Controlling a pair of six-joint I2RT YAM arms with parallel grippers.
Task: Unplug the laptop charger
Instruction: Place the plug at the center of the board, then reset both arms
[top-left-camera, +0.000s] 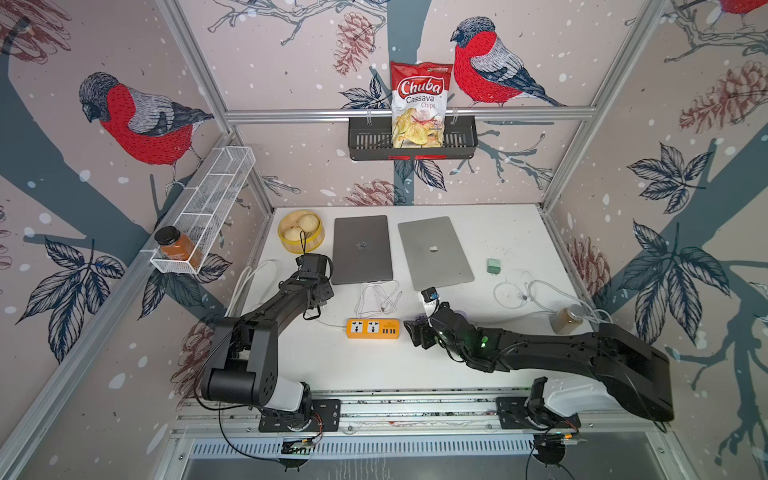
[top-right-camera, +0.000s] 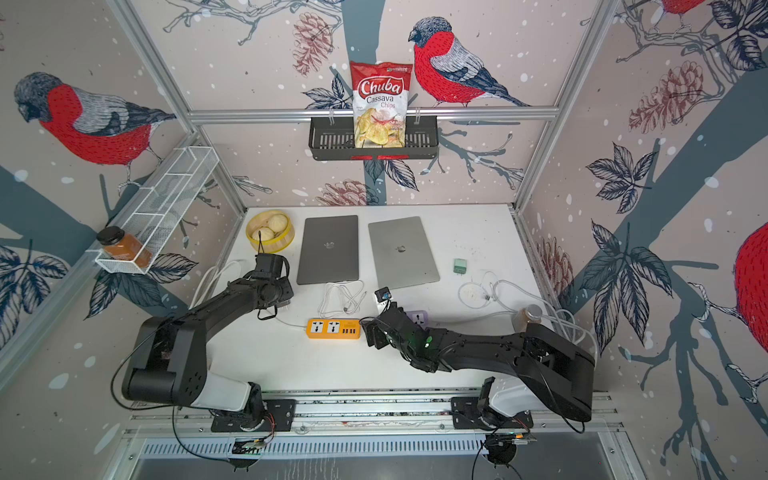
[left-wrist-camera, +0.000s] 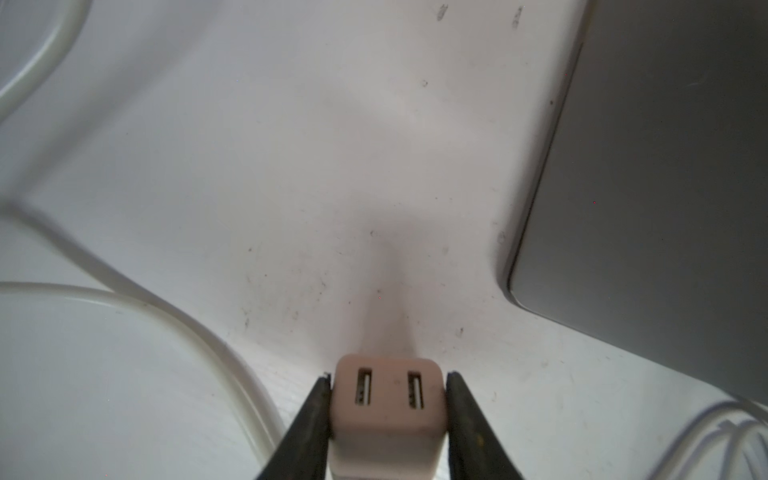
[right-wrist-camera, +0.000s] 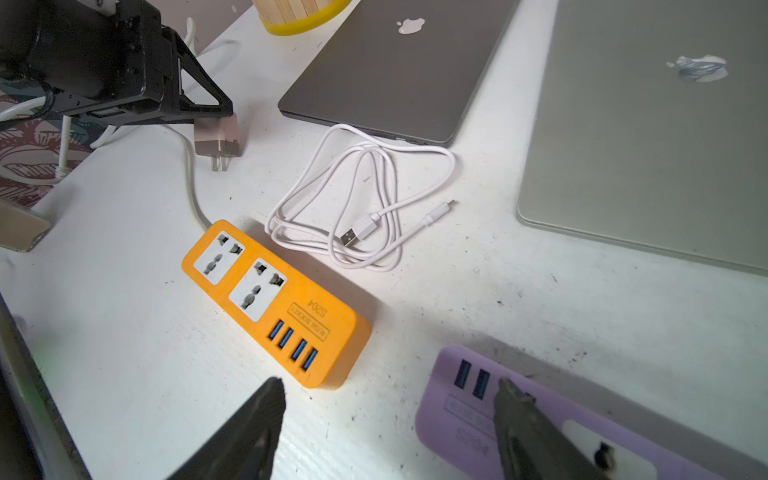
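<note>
In both top views the left arm (top-left-camera: 270, 316) reaches from the bench's (top-left-camera: 353, 365) front-left corner along the left edge. It ends beside the dark laptop's (top-left-camera: 361, 249) near left corner, and what it holds is mostly hidden under the wrist. The orange strip (top-left-camera: 373, 328) lies mid-bench, nearer the front edge. The right gripper (top-left-camera: 415, 334) hangs just beside that strip's right end, above a purple strip (top-right-camera: 417, 318).

In the left wrist view the left gripper (left-wrist-camera: 388, 376) is clamped on the charger (left-wrist-camera: 388, 411), one finger (left-wrist-camera: 307, 428) against each side. Its two USB ports face the camera. A white cord (left-wrist-camera: 166, 316) curves past on one side, and the dark laptop's corner sits on the other.

In the right wrist view the charger hangs near the left edge, prongs bare and clear of the orange strip; whether they touch the bench I cannot tell. A coiled cable (right-wrist-camera: 357, 199) lies between that strip and the dark laptop, with a silver laptop (right-wrist-camera: 644, 145) beyond. The right gripper's fingers stand wide apart, one tip over bare bench by the orange strip's end, the other over the purple strip.
</note>
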